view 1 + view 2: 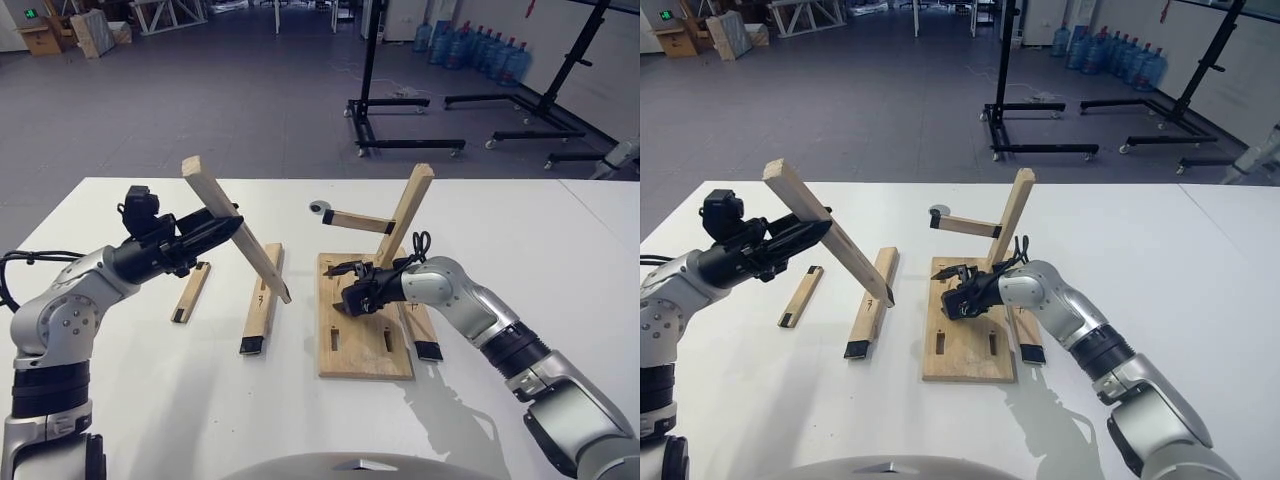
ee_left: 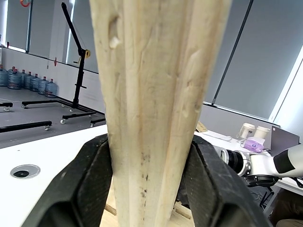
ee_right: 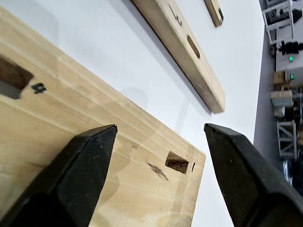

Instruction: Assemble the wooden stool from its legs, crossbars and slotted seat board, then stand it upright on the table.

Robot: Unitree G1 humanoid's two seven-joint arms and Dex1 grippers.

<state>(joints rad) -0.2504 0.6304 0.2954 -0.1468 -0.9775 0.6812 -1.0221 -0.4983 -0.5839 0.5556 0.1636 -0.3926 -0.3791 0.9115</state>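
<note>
- White table (image 1: 520,230) fills the near part of a large hall with a grey floor.
- Slotted seat board (image 1: 362,362) lies flat on the table, its two nearer slots empty.
- Right arm bends in from the right at the elbow. The right gripper (image 3: 160,130) hovers low over the board's far half, jaws partly open around nothing.
- Another leg (image 1: 428,345) lies along the board's right edge, partly hidden under that arm.
- Left arm stretches forward, and the left gripper (image 1: 222,230) is clamped on a held leg (image 1: 262,262) that tilts steeply above the table.
- Below it lie a loose leg (image 1: 256,325) and a short crossbar (image 1: 190,292), both flat.
- Standing leg (image 1: 408,205) leans at the board's far end with a joined crossbar (image 1: 358,221) pointing left. Its foot is hidden behind the right gripper.
- Black wheeled stands (image 1: 405,120) and water bottles (image 1: 480,45) sit far behind.
</note>
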